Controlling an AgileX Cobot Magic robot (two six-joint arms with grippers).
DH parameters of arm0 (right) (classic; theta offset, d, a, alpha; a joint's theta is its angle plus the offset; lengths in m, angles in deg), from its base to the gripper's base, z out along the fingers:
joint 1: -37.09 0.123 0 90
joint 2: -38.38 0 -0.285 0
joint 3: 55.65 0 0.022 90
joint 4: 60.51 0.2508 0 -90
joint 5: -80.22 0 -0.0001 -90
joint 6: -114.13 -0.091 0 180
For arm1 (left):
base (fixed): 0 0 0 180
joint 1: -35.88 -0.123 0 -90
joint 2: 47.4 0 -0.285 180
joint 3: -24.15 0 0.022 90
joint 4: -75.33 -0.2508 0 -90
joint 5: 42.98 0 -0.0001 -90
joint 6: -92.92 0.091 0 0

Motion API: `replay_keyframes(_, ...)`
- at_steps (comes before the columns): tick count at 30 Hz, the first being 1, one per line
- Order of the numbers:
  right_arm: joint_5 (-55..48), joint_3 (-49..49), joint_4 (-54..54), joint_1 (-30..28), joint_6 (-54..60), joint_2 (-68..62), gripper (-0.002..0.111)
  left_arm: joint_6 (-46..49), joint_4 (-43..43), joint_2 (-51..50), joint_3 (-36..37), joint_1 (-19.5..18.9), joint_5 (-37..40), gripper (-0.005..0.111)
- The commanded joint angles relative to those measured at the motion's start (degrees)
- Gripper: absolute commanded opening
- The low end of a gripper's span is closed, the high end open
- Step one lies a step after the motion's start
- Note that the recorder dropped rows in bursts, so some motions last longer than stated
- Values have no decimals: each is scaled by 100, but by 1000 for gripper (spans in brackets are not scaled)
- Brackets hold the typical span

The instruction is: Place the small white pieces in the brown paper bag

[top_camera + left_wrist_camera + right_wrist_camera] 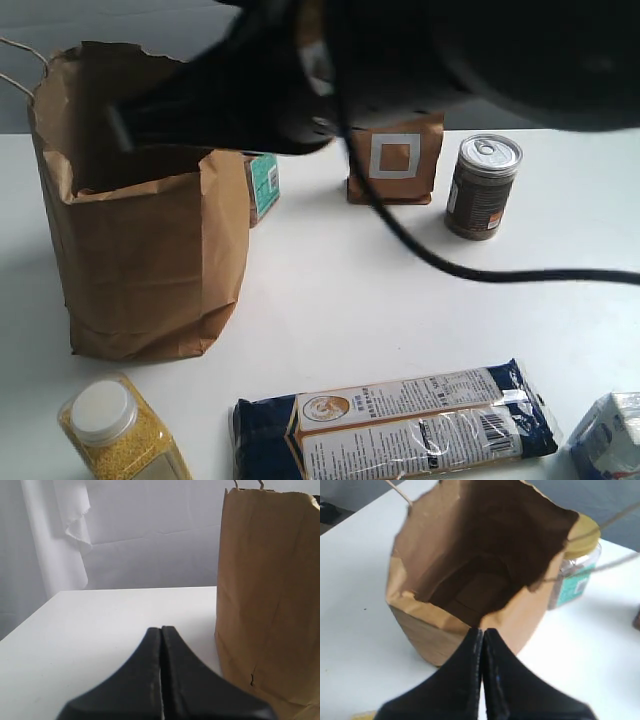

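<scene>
The brown paper bag (150, 260) stands upright and open at the left of the white table. My right arm reaches across from the right, and its gripper (120, 128) hangs over the bag's mouth. In the right wrist view the right gripper (483, 630) is shut above the bag (470, 555), with nothing showing between its fingers. The bag's floor is dark, and no small white pieces show there or in any other view. Well above the table, my left gripper (161, 628) is shut and empty, with the bag (270, 595) close beside it.
A tin can (483, 186) and a small brown pouch (395, 160) stand at the back. A teal-labelled jar (263, 185) sits behind the bag. Near the front lie a yellow-grain jar (120, 430), a noodle pack (395, 425) and a white carton (610, 435). A black cable (450, 265) hangs across the middle.
</scene>
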Motion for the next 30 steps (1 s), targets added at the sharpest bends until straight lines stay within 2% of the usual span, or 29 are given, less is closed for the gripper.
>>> replay_keyframes(1, 305, -1175, 204, -498, -77, 926, 0, -22, -21, 20, 20, 45, -17, 0)
replay_keyframes(6, 749, -2446, 398, -1196, 74, 1901, 0, -22, -21, 20, 20, 45, -17, 0)
replay_keyframes(12, 1556, -3818, 838, -2206, 802, 3074, 0, -22, -21, 20, 20, 45, -17, 0)
replay_keyframes(20, 3360, -5593, 1957, -3672, 2245, 4313, 0, -22, -21, 20, 20, 45, -17, 0)
replay_keyframes(25, 4220, -6615, 2649, -4213, 3253, 5041, 0, -22, -21, 20, 20, 45, -17, 0)
replay_keyframes(30, 4467, -7327, 2960, -4476, 3660, 5995, 0, -22, -21, 20, 20, 45, -17, 0)
